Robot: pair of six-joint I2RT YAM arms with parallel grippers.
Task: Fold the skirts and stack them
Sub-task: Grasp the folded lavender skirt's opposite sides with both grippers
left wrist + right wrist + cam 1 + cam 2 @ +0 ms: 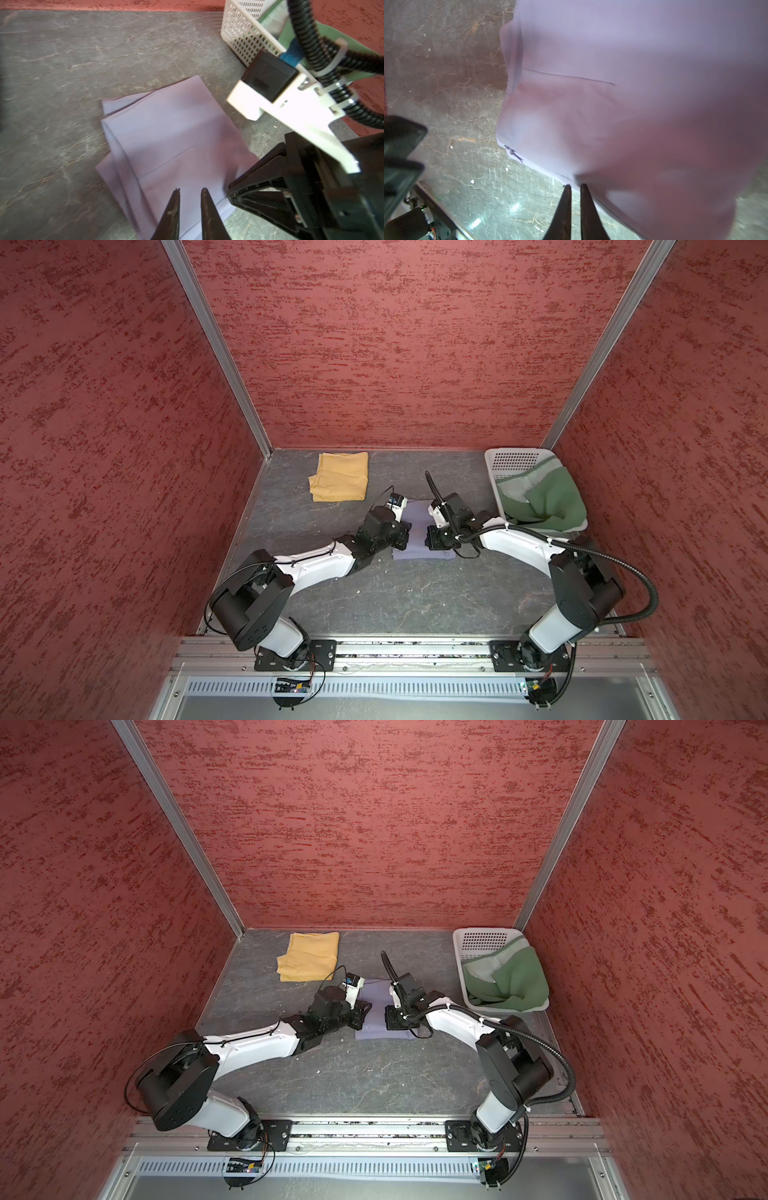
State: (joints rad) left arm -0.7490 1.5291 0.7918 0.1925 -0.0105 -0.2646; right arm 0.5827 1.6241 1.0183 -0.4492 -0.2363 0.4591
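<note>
The pale lavender skirt lies folded in the middle of the table. My right gripper is closing on its near edge, and the cloth bulges up beside the fingers. My left gripper hovers over the skirt's left part. Its jaws are all but shut with a thin gap, and nothing shows between them. The mustard yellow skirt lies folded at the back left. The dark green skirt is bunched in the basket.
A white perforated basket stands at the back right against the wall. Red textured walls close the table on three sides. The right arm's black cable hose loops beside the basket.
</note>
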